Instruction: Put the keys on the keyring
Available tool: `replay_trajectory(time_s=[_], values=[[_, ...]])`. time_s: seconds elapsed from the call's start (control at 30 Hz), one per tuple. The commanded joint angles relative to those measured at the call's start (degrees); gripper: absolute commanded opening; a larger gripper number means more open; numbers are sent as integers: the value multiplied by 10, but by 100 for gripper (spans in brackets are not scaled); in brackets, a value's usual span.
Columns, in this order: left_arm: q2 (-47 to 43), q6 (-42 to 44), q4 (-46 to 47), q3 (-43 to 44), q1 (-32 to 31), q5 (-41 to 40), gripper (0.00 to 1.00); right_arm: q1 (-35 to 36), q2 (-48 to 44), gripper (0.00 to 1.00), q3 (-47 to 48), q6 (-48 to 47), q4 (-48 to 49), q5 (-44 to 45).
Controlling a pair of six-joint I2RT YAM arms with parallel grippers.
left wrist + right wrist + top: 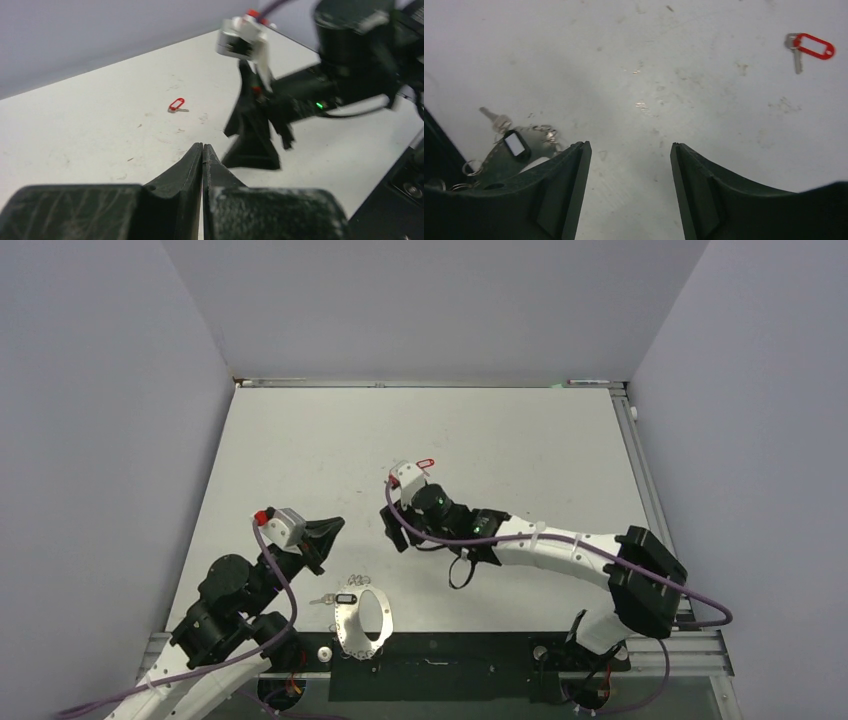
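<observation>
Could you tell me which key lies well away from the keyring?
The red-tagged key, alone on the table; the other key lies right beside the keyring.

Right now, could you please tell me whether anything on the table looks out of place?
The small metal key with the oblong red plastic tag lies alone, far from the large pale grey-white hoop keyring at the near edge. Nothing looks damaged or spilled.

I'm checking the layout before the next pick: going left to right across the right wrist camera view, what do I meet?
keyring → right gripper, jaws open over bare table → red-tagged key
</observation>
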Motion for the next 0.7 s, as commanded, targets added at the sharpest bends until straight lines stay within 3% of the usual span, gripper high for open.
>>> replay_trajectory(time_s=[0.0,0.3,0.5,0.67], values=[[-13,-22,0,14,27,-84,0,69,-56,60,-73,13,137,-17],[-11,-31,3,17,90,-86,5,222,12,55,-96,134,239,57],[-27,-30,7,13,91,-92,8,228,69,55,-120,274,255,68],[-32,-30,12,10,91,-95,10,222,103,56,-143,333,254,47]])
